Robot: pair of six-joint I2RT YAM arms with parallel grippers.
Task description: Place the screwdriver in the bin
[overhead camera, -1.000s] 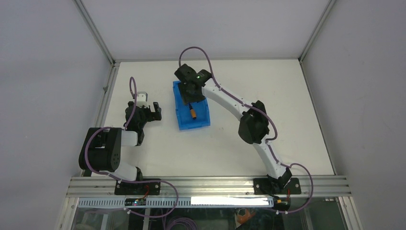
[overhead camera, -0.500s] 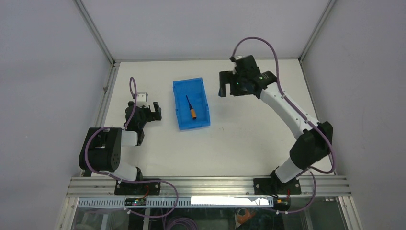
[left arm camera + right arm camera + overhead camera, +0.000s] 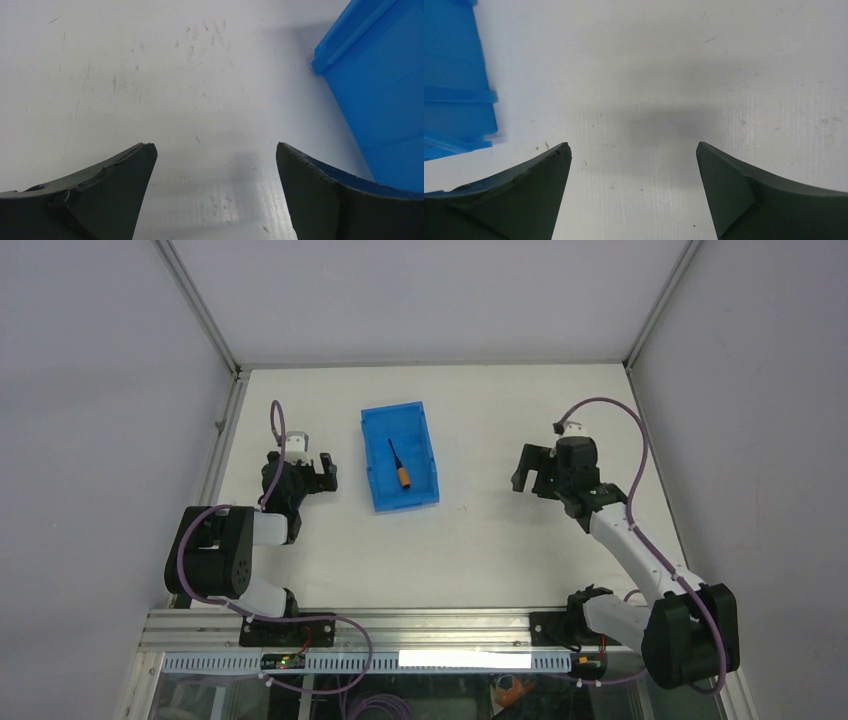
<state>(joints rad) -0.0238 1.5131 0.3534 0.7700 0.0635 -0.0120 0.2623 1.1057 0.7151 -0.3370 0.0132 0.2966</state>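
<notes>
The screwdriver point(image 3: 397, 460) was found lying inside the bin point(image 3: 420, 430), flat on its floor, with the orange handle toward the near end and the thin black shaft angled toward the far end. No part of the tool was seen to project over the bin's walls, and it was touched by neither gripper. The bin was observed resting on the white table point(image 3: 480, 540), set between the two arms and nearer to the left one. The left gripper point(image 3: 325, 472) was positioned low over the table just beside the bin's left wall; in the left wrist view its fingers point(image 3: 110, 195) were seen spread well apart, with only scuffed table surface between them and a blue corner of the bin at the right edge of that view. The right gripper point(image 3: 530, 470) was located to the right of the bin, clear of it; in the right wrist view its fingers point(image 3: 754, 190) were likewise seen wide apart, with bare table between them and part of the bin's wall at the far left. Nothing was held by either gripper. Purple cables point(image 3: 600, 405) were noted looping along both arms. The right fingertips were clear of the table; whether the left fingertips were touching it could not be determined.
</notes>
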